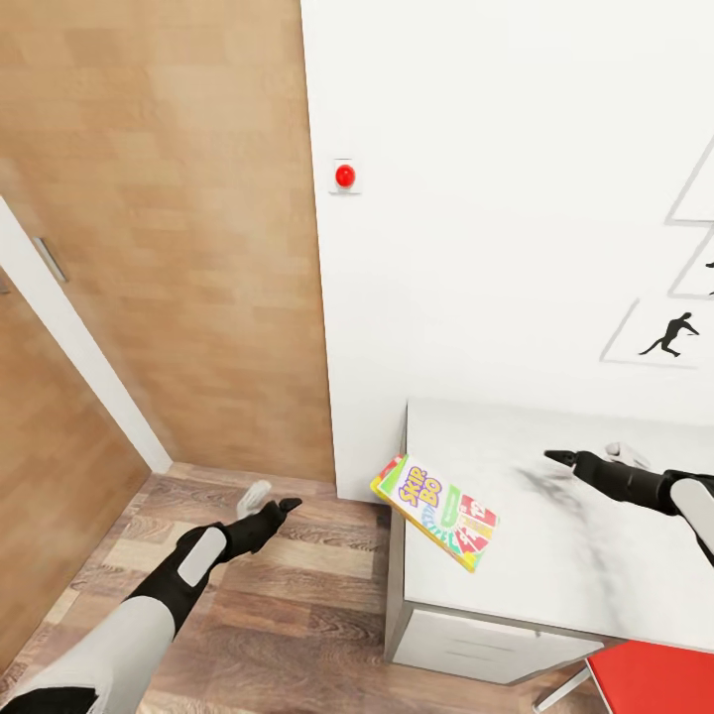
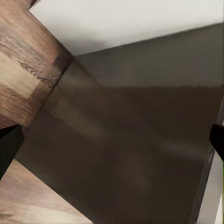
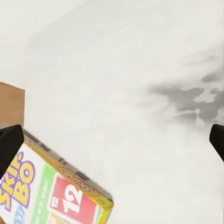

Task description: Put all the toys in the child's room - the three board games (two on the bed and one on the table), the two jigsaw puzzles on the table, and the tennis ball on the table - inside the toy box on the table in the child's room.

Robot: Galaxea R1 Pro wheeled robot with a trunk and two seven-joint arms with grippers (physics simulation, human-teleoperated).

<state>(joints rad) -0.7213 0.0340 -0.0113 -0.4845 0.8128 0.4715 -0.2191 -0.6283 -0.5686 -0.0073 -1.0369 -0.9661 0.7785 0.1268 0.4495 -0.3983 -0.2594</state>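
Note:
One board game, the yellow-green-red "SKIP-BO" box (image 1: 436,511), lies flat on the table (image 1: 585,565) at its left edge, one corner hanging over the floor. My right gripper (image 1: 557,458) hovers open over the table top to the right of the box, nothing between its fingers. The right wrist view shows the box (image 3: 51,196) close ahead on the pale table (image 3: 140,84). My left gripper (image 1: 274,502) is open and empty over the wood floor, left of the table; its wrist view shows floor and a dark panel. The toy box, jigsaw puzzles, tennis ball and bed are out of view.
A white wall with a red button (image 1: 344,176) and black athlete prints (image 1: 672,335) backs the table. A wooden door (image 1: 178,248) stands at the left. A red seat (image 1: 654,679) sits at the table's near right. White drawer fronts (image 1: 476,645) face me.

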